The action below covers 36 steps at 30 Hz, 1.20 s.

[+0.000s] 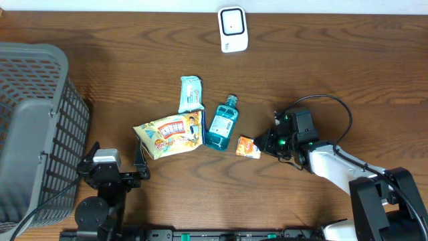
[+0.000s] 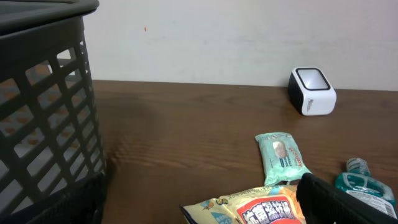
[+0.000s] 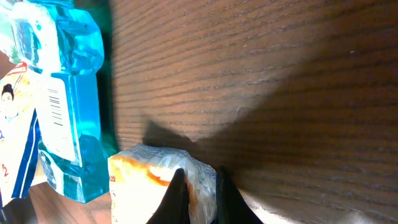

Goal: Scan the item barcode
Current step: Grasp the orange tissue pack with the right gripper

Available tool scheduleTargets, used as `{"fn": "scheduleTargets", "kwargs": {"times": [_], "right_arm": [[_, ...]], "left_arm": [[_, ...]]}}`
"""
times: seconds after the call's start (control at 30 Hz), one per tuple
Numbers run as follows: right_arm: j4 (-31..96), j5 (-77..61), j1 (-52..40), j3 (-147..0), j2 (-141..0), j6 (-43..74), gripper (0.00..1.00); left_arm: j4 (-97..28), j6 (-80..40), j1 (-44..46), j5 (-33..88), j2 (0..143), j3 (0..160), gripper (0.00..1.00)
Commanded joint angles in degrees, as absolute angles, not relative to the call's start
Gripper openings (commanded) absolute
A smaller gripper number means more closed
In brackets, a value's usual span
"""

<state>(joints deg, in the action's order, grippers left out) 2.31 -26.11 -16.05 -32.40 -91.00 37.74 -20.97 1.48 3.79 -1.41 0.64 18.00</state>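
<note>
A small orange-and-white packet [image 1: 248, 146] lies on the wooden table right of centre. My right gripper [image 1: 264, 146] is shut on the packet's right end. In the right wrist view the two dark fingers pinch the crinkled wrapper [image 3: 143, 186] at the gripper [image 3: 199, 193], low over the table. The white barcode scanner [image 1: 233, 29] stands at the far edge, also seen in the left wrist view [image 2: 312, 91]. My left gripper [image 1: 115, 152] rests at the near left, open with nothing between its fingers [image 2: 336, 199].
A blue mouthwash bottle [image 1: 221, 124] lies just left of the packet, its barcode label [image 3: 56, 99] facing the right wrist camera. A yellow snack bag [image 1: 169, 134] and a pale green wipes pack [image 1: 190, 93] lie beside it. A grey basket [image 1: 33, 134] fills the left side.
</note>
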Motion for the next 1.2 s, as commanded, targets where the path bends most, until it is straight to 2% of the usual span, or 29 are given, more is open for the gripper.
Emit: {"fn": "scheduleTargets", "kwargs": {"times": [0.0,0.2,0.47,0.73,1.0,1.17], "right_arm": [[3.6,-23.5,-17.0,-30.6,-93.0,37.7,0.01],[3.6,-24.5,-17.0,-30.6,-93.0,39.8,0.01],[3.7,-33.1,-15.3,-30.7,-91.7,40.7,0.01],[7.9,-41.0,-11.3,-30.7,-84.7,40.8,0.02],[12.1,-44.3,-10.9,-30.7,-74.4,45.4,0.02],[12.8,-47.7,-10.9,-30.7,-70.6,53.8,0.01]], "left_arm": [[-20.9,1.2,3.6,-0.6,0.3,17.7,0.98],[-20.9,1.2,3.6,-0.6,0.3,17.7,0.97],[-20.9,1.2,3.6,-0.6,0.3,17.7,0.98],[-20.9,1.2,3.6,-0.6,0.3,17.7,0.98],[-20.9,1.2,3.6,-0.6,0.3,17.7,0.98],[-20.9,1.2,3.6,-0.6,0.3,17.7,0.98]]}}
